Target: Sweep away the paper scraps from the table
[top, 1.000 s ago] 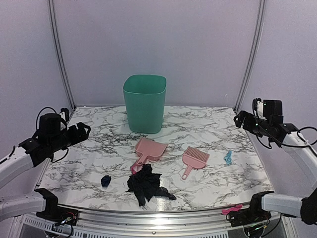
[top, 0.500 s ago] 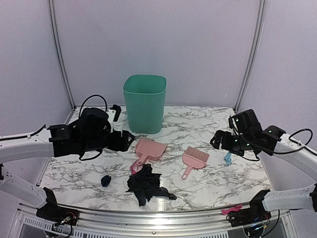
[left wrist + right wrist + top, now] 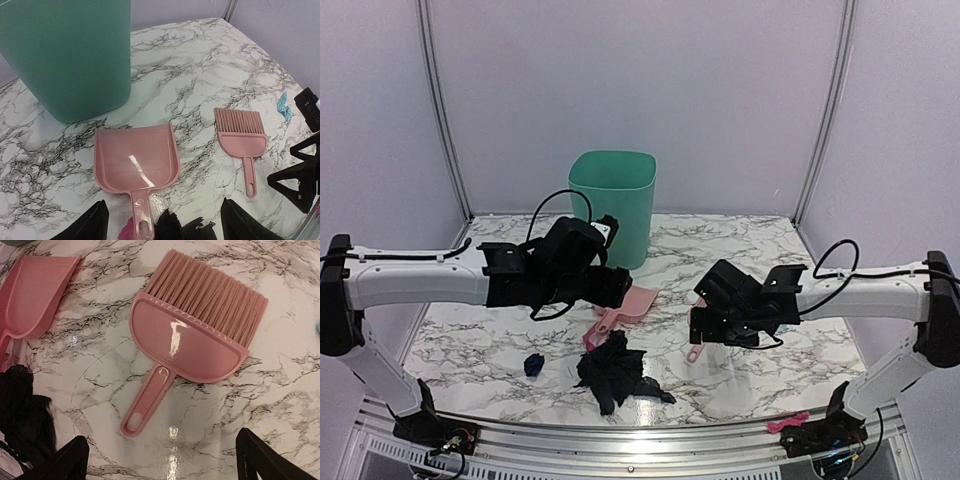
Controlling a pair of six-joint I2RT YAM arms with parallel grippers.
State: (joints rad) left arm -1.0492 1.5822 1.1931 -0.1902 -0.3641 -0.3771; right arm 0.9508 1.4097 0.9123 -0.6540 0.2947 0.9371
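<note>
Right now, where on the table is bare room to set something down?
Free: the far side, right of the bin; the near right, between the brush and the front rail. Crowded: the middle, where dustpan, brush and black paper pile lie close.

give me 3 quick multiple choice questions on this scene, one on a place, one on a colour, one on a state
1. Where does the green bin stand?
A) at the far side of the table, behind the dustpan
B) at the near edge
C) at the right edge

2. What colour is the brush?
A) green
B) pink
C) black

3. How is the right gripper?
A) shut on the brush
B) shut on the dustpan
C) open and empty

Answers:
1 A, the bin rises just beyond the dustpan's mouth.
2 B, bristles and handle are both pink.
3 C, its fingers show wide apart with nothing held between them.
</note>
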